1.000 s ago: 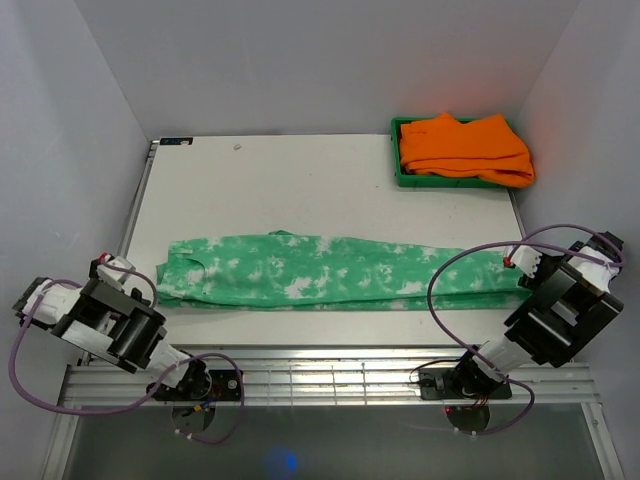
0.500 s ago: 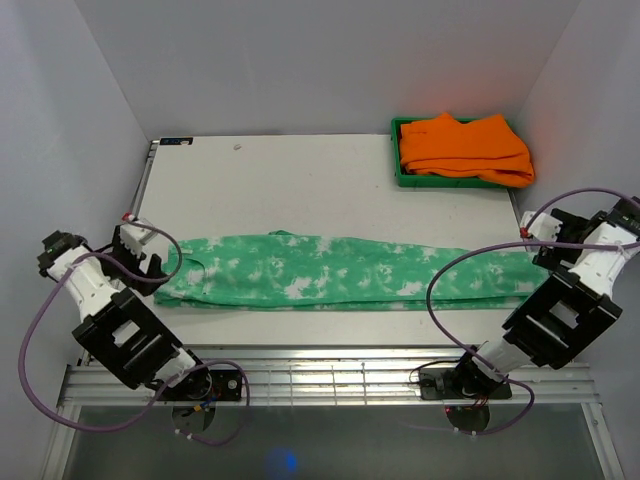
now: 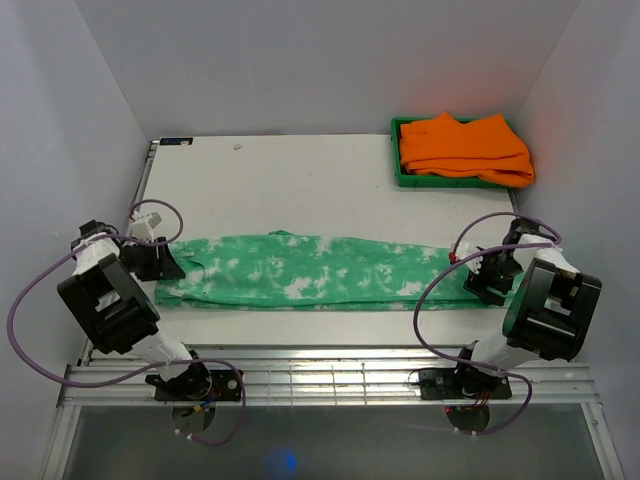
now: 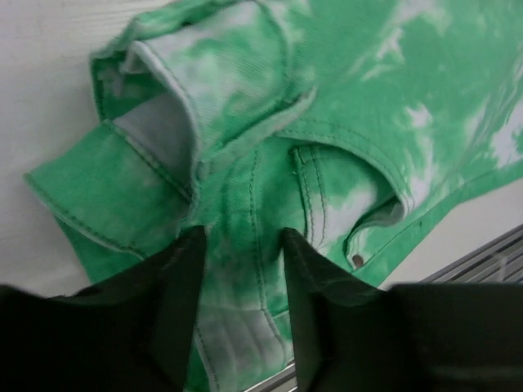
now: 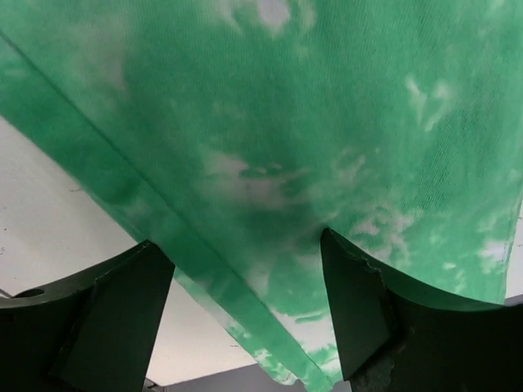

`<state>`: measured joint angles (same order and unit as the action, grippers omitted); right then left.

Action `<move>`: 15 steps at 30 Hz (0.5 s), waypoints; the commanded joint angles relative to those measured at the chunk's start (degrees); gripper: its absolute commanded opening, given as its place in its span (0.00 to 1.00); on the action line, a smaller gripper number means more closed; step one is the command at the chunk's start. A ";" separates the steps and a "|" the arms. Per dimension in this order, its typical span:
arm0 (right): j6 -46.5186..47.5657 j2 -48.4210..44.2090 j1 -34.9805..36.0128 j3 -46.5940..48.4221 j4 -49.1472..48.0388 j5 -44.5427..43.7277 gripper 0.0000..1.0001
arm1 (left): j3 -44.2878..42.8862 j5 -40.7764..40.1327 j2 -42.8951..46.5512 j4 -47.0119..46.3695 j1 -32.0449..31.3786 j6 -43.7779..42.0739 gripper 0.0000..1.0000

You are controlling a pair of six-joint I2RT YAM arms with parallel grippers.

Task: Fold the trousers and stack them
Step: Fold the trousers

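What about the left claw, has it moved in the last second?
Yes. The left gripper moved right, away from the left edge of the table, onto the waist end of the trousers.

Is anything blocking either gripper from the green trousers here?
Nothing visible does. The left gripper is open over the waist end of the trousers, and the right gripper is open over the leg end.

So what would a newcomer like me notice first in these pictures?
Most likely the green-and-white tie-dye trousers, laid out flat across the table. The left gripper sits at their waistband and the right gripper at the leg ends, both with fingers apart. Bright orange garments heaped in a green tray at the far right corner also stand out.
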<state>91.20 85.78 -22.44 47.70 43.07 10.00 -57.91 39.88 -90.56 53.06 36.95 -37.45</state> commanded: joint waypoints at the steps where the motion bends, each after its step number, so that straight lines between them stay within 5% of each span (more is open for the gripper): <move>1: -7.95 4.64 4.23 -0.42 -9.40 -5.59 0.76 | -5.10 -1.03 -1.80 -6.99 -2.05 10.63 0.46; 3: -11.12 6.59 5.47 2.65 -8.80 -5.87 0.73 | -8.86 -0.50 -2.16 -8.05 -3.28 12.13 0.33; 5: -12.70 7.21 6.35 6.51 -5.65 -1.76 0.74 | -11.69 -0.24 -1.81 -8.41 -4.16 13.89 0.33; 10: -19.11 3.80 9.85 20.49 6.56 9.40 0.80 | -15.21 -3.40 4.95 -8.25 -4.25 13.20 0.84; 15: -23.52 -1.74 17.41 23.31 10.63 11.89 0.81 | -14.17 -6.30 9.43 2.04 -3.20 13.45 0.93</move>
<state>72.42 88.47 -9.23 69.38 47.22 15.90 -72.12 35.73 -84.99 48.23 32.97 -25.30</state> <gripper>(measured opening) 0.813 0.925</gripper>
